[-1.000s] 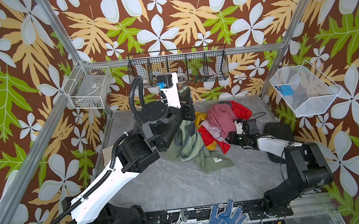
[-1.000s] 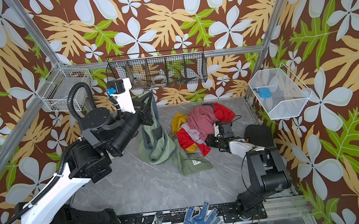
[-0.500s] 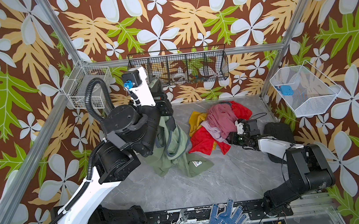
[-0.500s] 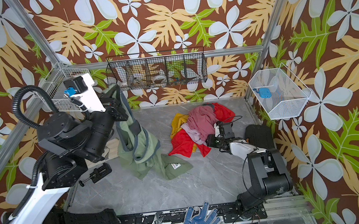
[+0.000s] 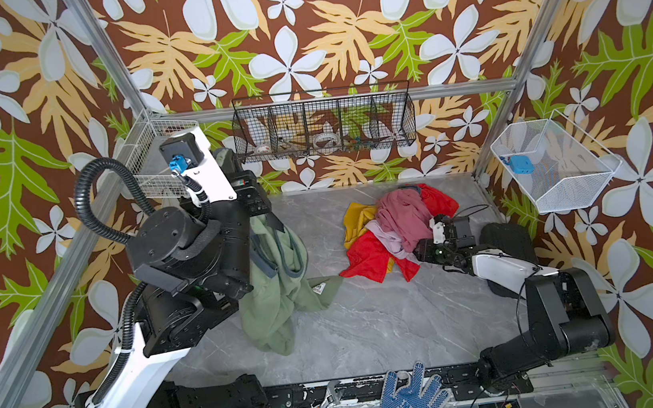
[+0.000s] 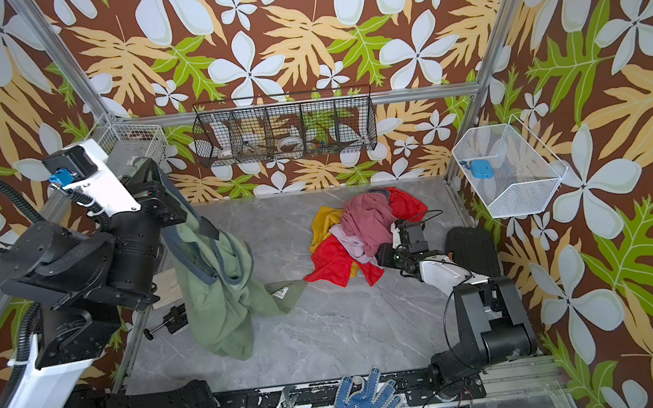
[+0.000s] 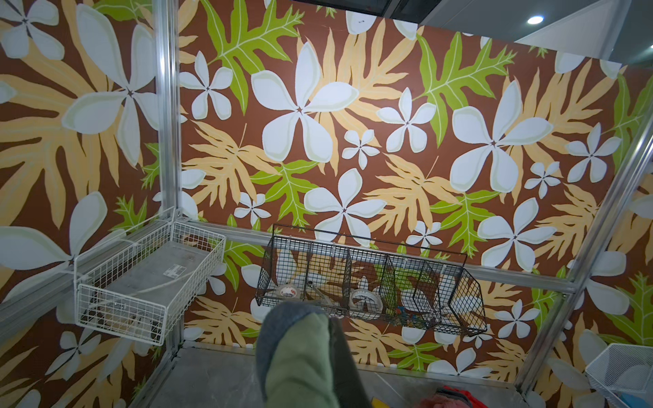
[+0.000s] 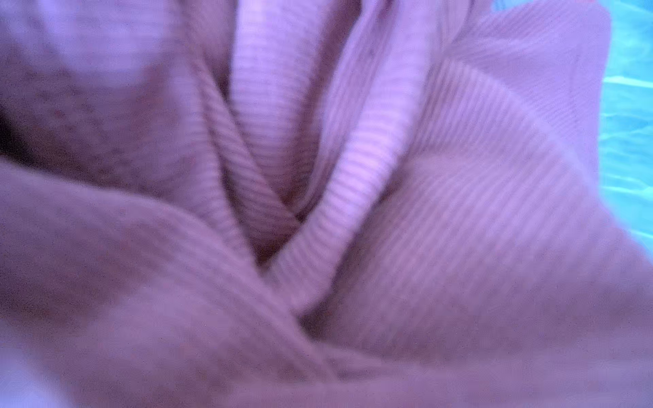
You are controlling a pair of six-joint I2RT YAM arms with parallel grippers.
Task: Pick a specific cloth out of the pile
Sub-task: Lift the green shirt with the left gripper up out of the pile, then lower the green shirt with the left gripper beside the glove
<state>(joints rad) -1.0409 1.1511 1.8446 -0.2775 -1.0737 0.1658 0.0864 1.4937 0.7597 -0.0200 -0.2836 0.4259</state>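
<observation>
1. In both top views the cloth [image 5: 279, 285] is olive-green, soft and crumpled. Darker grey-green trim bands [image 5: 299, 254] loop near its top, and a small printed patch [image 5: 318, 289] sits on a corner lying flat toward 3 o'clock.
2. It hangs from the left gripper [image 5: 250, 188], which is clamped on its upper edge. The lower folds rest on the grey table [image 5: 372, 325], at about 9 o'clock from the pile [image 5: 398, 222].
3. The flat corner's tip ends just beside the pile's red edge; I cannot tell whether they touch.
4. The left arm [image 5: 195, 245] covers the cloth's 9 o'clock side, and the patch's print is too small to read.
5. The left wrist view shows mostly the patterned wall and baskets, with a green fold with a grey band close to the lens at the bottom; the fingers are covered.
6. The right gripper [image 5: 422, 250] is pushed into the pile's 4 o'clock edge. Its jaws are buried in fabric, so I cannot tell whether they grip anything.
7. The right wrist view is filled with blurred, ribbed lilac-pink fabric.
</observation>
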